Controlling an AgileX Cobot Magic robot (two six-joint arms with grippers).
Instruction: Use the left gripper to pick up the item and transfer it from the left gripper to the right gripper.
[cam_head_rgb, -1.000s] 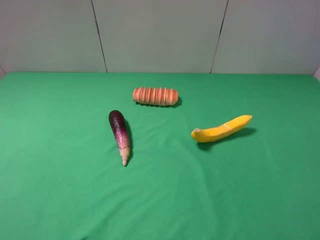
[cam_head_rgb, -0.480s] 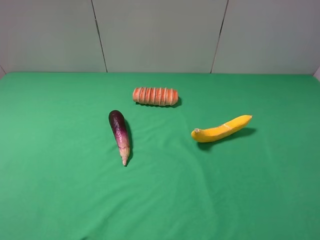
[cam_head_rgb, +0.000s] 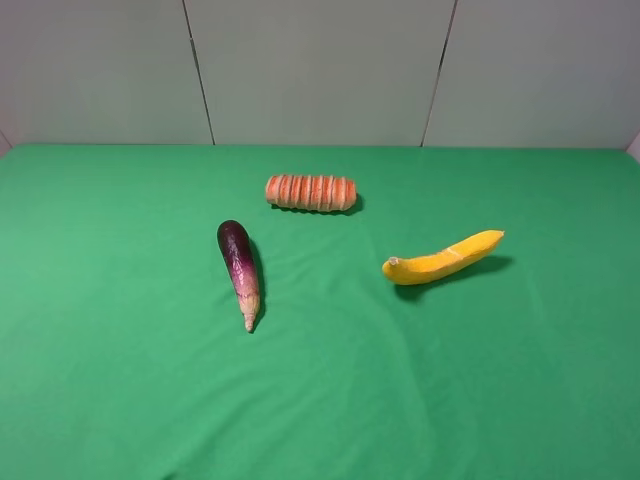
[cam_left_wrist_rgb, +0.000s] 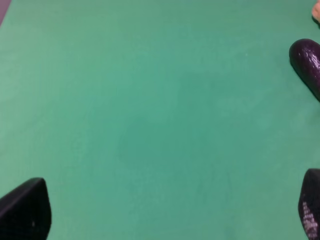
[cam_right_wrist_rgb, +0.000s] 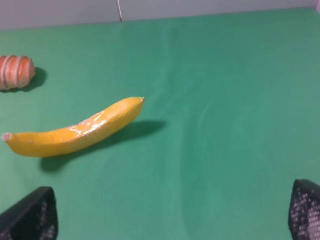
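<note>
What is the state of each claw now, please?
Left claw: open, holding nothing, above bare cloth.
Right claw: open, holding nothing; the banana lies ahead on the cloth.

Bright even light, soft right-cast shadows.

The green-clothed bench (cam_head_rgb: 120, 400) carries a purple eggplant (cam_head_rgb: 240, 271) left of centre, a ridged orange roll (cam_head_rgb: 311, 192) behind it, and a yellow banana (cam_head_rgb: 443, 258) well apart to the right.
</note>
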